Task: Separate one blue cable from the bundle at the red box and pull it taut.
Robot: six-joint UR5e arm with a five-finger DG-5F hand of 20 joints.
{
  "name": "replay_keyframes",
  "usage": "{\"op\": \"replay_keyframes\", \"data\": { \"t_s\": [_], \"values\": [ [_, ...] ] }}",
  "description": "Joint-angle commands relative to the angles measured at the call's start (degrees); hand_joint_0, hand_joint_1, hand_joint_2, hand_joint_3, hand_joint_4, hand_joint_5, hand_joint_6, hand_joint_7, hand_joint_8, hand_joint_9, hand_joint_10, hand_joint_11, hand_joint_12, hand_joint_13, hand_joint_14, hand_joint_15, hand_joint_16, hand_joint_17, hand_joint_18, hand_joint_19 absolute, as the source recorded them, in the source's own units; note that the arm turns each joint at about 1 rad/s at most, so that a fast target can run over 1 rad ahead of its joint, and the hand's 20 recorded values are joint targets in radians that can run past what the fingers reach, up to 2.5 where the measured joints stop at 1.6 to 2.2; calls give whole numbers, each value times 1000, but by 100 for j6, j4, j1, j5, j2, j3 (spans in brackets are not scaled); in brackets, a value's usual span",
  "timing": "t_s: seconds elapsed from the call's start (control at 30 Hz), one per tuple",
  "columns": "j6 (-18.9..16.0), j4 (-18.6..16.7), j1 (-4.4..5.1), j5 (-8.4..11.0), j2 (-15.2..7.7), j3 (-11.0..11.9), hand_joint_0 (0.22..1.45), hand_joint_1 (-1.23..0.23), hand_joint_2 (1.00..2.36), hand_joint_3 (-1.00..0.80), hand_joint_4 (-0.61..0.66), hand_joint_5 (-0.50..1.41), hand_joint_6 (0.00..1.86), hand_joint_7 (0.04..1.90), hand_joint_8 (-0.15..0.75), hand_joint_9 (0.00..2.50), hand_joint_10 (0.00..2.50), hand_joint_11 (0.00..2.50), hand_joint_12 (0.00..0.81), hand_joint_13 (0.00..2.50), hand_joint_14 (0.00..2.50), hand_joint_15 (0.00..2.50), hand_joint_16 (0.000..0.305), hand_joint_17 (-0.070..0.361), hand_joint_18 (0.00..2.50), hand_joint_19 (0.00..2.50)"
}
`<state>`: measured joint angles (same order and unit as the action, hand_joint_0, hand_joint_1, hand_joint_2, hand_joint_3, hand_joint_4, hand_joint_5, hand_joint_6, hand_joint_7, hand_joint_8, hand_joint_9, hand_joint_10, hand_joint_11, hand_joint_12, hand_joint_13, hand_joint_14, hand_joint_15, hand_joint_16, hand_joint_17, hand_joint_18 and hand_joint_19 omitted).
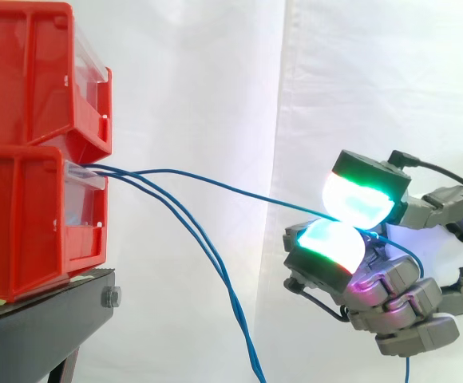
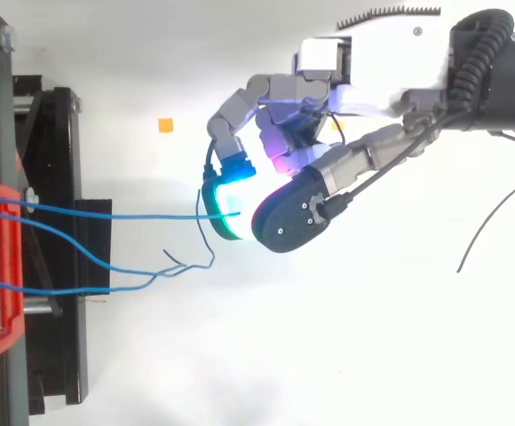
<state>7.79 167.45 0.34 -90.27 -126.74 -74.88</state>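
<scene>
Blue cable (image 1: 215, 182), thin and limp, runs from the front of the lower red bin (image 1: 24, 231) across open air to the hand (image 1: 399, 295). There it is nipped between two glowing pads (image 1: 358, 199), one pressing down on it and one pushing up from below. The rest of the fingers are curled in behind the pinch and hold nothing that I can see. Past the pads, on the far side from the bin, a loose tail of the same cable loops back and hangs straight down.

It looks like light, soft wire with a smooth jacket. It will bend wherever it is led, weighs next to nothing, and I would expect it to slide through the pads if the squeeze eases. The hold sits some way short of the free end, well away from the bin, which looks right to me: the whole length between pads and bin can be drawn straight. From above that stretch is nearly a straight line; from the side it has a slight bow, so I judge it close to taut, not fully.

I count three blue cables in all: the pinched one, and two slack ones (image 1: 238, 319) drooping below and bin-side of the fingers, twisting round each other. Two red bins are stacked, the upper one (image 1: 24, 80) on the lower, on one black stand (image 1: 40, 327).
</scene>
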Motion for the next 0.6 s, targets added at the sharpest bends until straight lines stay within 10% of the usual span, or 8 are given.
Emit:
{"op": "replay_keyframes", "data": {
  "t_s": [0.0, 0.57],
  "values": [
    [144, -2, 1, 0, 0, 0, 839, -769, 1000, -496, -376, -200, 930, 1399, 310, 463, 2500, 1401, 354, 624, 2500, 1324, 36, 82, 1068, 1719],
    [188, -2, 1, 0, 0, 0, 837, -770, 1000, -494, -370, -200, 931, 1377, 304, 465, 2500, 1423, 351, 620, 2500, 1335, 36, 82, 1056, 1700]
  ]
}}
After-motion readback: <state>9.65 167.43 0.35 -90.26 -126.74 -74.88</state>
